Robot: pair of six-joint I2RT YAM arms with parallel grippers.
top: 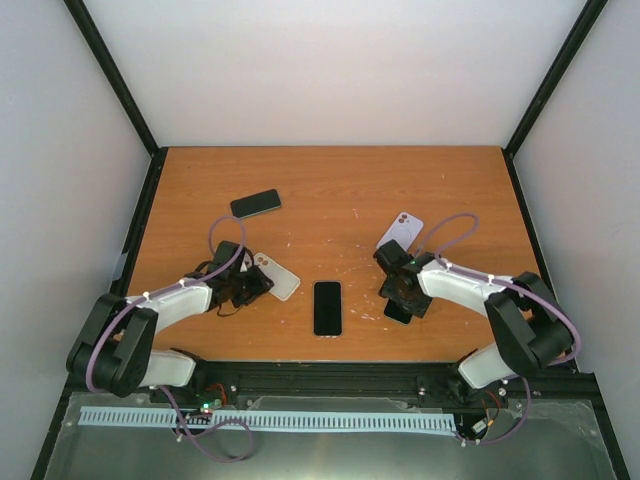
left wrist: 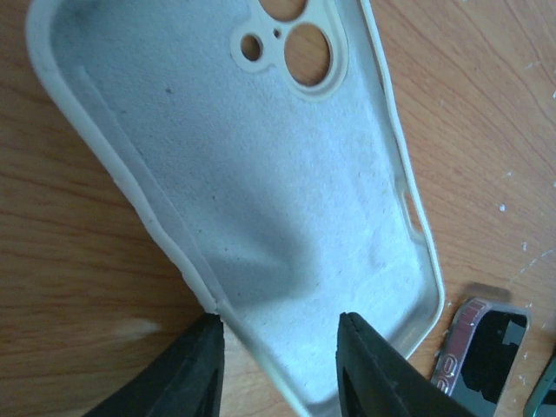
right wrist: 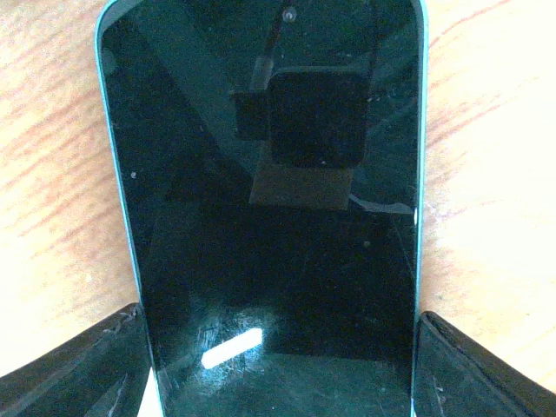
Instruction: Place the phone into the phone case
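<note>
A pale case lies inside-up on the wooden table, its camera holes at the far end; it also shows in the top view. My left gripper is open and straddles the case's near side wall, with one finger outside the rim and one over the lining; in the top view this gripper sits at the case's left. My right gripper is shut across the width of a dark-screened phone with teal edges, low over the table. In the top view the right gripper covers most of that phone.
A black phone lies between the arms near the front edge. Another dark phone lies at the back left. A lilac phone or case lies behind the right gripper. A dark object with a reddish rim lies right of the pale case.
</note>
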